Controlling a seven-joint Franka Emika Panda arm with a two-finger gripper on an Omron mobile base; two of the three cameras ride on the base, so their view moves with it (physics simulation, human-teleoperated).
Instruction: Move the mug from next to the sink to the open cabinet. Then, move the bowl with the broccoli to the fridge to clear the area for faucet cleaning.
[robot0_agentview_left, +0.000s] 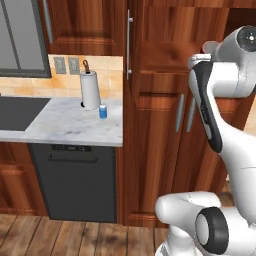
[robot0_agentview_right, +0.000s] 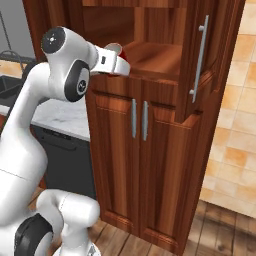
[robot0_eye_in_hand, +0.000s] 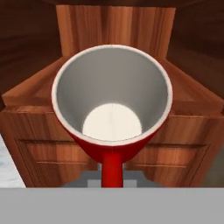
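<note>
Brown wood fills the middle of the left base view, where we see the cabinet (robot0_agentview_left: 150, 125) beside a counter (robot0_agentview_left: 65, 130) at lower left holding a paper roll (robot0_agentview_left: 90, 90) and a small bottle (robot0_agentview_left: 103, 110). Our gripper (robot0_agentview_right: 120, 62) is squeezed shut on the red mug (robot0_eye_in_hand: 111, 103). We hold the mug at the cabinet's open shelf, upper middle of the right base view.
</note>
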